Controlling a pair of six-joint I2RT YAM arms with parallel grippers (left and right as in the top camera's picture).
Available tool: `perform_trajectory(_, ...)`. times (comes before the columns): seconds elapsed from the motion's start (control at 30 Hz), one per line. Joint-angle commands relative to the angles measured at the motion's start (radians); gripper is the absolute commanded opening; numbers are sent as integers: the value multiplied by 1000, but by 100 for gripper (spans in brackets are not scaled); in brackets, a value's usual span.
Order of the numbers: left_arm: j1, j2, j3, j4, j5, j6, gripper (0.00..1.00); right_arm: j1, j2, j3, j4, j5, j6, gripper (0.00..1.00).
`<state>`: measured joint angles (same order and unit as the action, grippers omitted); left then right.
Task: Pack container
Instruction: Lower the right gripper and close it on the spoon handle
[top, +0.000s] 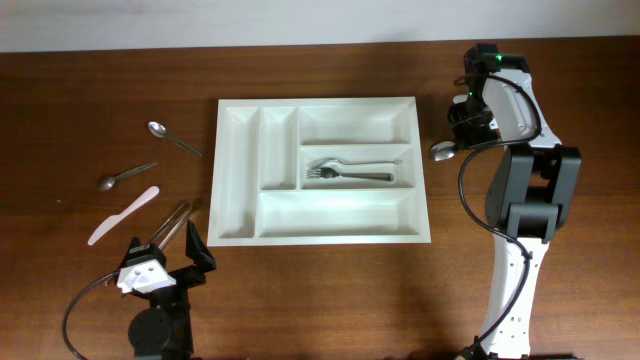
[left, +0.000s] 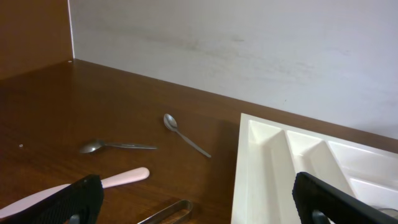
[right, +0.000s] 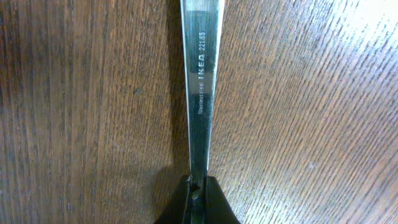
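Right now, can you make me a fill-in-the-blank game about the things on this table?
1. The cutlery lying in the white tray are ___.
2. The right tool is shut on the handle of a ___.
3. The knife left of the tray is coloured ___.
4. The left tool holds nothing, and its jaws are wide ___.
Missing words: forks; spoon; pink; open.

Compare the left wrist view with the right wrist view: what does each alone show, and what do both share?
Only left wrist: two spoons, a pink knife, tongs, the tray, the wall. Only right wrist: a steel handle stamped IKEA, pinched in the shut end effector. Both: the wooden table.
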<state>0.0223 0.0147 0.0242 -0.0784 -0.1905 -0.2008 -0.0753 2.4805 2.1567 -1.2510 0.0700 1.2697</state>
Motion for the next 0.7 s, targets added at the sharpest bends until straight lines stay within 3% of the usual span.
perform_trajectory(0.0,6,-8,-9,2,11,13,99,3,2,-6,-2,-6,-31,4)
perform_trajectory(0.67,6,-8,-9,2,11,13,99,2,2,-4,18,-5,-203,4)
